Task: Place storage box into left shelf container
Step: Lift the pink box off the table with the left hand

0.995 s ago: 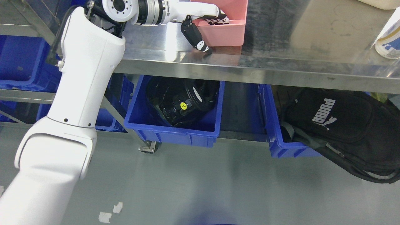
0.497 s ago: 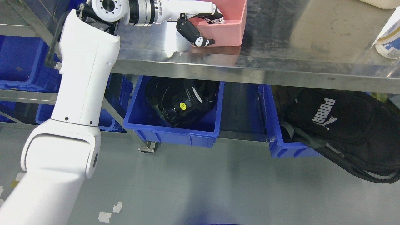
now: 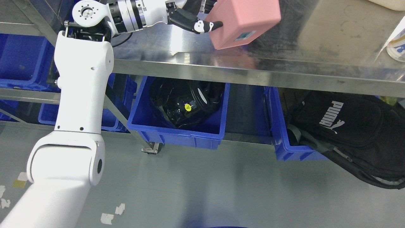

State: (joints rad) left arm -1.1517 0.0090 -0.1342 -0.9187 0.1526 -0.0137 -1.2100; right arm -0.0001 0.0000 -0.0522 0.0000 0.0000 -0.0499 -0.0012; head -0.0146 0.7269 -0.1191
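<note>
Left hand (image 3: 190,19) at upper centre of frame: fingers (image 3: 207,26) clamp the pink storage box (image 3: 245,22), thumb against its near side. Box is tilted, underside facing the camera, lifted above the steel bench (image 3: 284,68). Below, a blue bin (image 3: 177,133) holds black equipment; a black bag (image 3: 351,133) lies at lower right.

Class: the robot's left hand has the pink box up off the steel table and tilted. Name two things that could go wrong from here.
1. The left hand grips the pink box only at one edge, and the box hangs tilted with its underside showing. It may slip or swing out and drop onto the table.
2. The blue bin under the table already holds black gear. If the box goes there, it may not seat flat.
</note>
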